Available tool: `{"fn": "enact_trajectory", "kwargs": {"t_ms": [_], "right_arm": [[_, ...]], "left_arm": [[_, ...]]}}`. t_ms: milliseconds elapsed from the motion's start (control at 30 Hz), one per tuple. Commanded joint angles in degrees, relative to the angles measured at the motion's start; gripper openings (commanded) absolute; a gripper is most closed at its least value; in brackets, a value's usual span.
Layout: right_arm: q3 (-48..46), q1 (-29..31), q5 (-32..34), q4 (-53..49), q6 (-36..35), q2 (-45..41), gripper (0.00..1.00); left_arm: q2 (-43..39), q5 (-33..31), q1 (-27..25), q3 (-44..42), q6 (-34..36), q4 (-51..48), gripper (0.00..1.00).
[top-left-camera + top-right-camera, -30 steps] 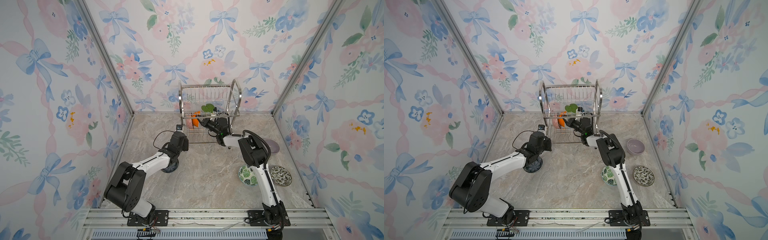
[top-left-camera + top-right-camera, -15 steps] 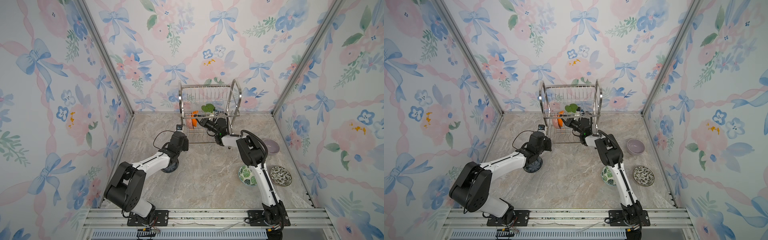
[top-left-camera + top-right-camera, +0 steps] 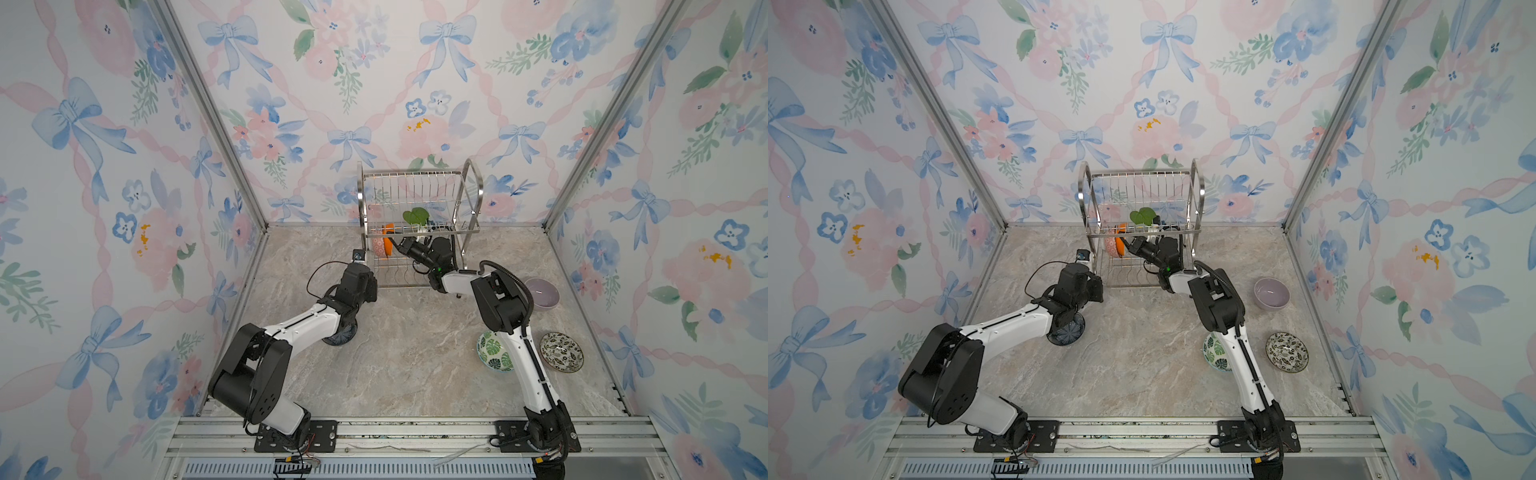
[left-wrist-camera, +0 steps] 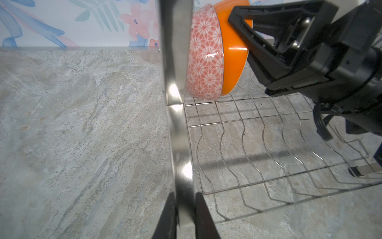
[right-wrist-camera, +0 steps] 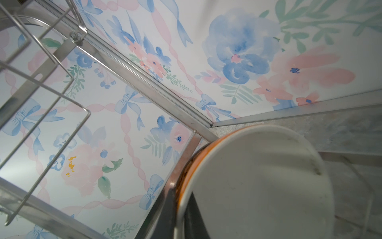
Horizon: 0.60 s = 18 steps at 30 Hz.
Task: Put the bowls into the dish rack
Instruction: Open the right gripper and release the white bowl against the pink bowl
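While the left pincer (image 4: 185, 207) is clenched on the steel side frame of the dish rack (image 4: 175, 82), the right pincer (image 3: 399, 243) grasps the orange bowl (image 4: 233, 68) by its rim. The bowl stands on edge in the lower tier, touching the pink-patterned bowl (image 4: 204, 62).

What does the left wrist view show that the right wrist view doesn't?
Left wrist only: the pink-patterned bowl, the left gripper clamped on the dish rack side frame. Right wrist only: the white inside of the orange bowl, the upper tier. Both: the orange bowl, its rim pinched by the right gripper, the lower tier and the rack frame.
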Motion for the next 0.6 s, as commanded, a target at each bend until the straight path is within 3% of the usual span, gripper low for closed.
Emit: {"fn": "enact_trajectory", "kwargs": {"t_ms": [0, 333, 467, 567], "right_arm": [[-2.4, -0.6, -0.4, 0.5, -2.7, -1.5, 0.0], [-4.4, -1.2, -0.9, -6.4, -6.2, -4.0, 0.01], [-5.1, -1.3, -0.9, -7.9, -7.5, -4.8, 0.06], [-5.7, -1.4, -0.8, -8.0, -7.6, -5.4, 0.18]], "left_arm": [[1.3, 1.0, -0.6, 0.4, 2.9, -2.8, 0.15], [1.2, 0.6, -0.7, 0.6, 2.8, -3.1, 0.14], [1.2, 0.4, -0.7, 0.8, 2.6, -3.3, 0.14], [1.1, 0.3, -0.8, 0.8, 2.4, -3.5, 0.15]]}}
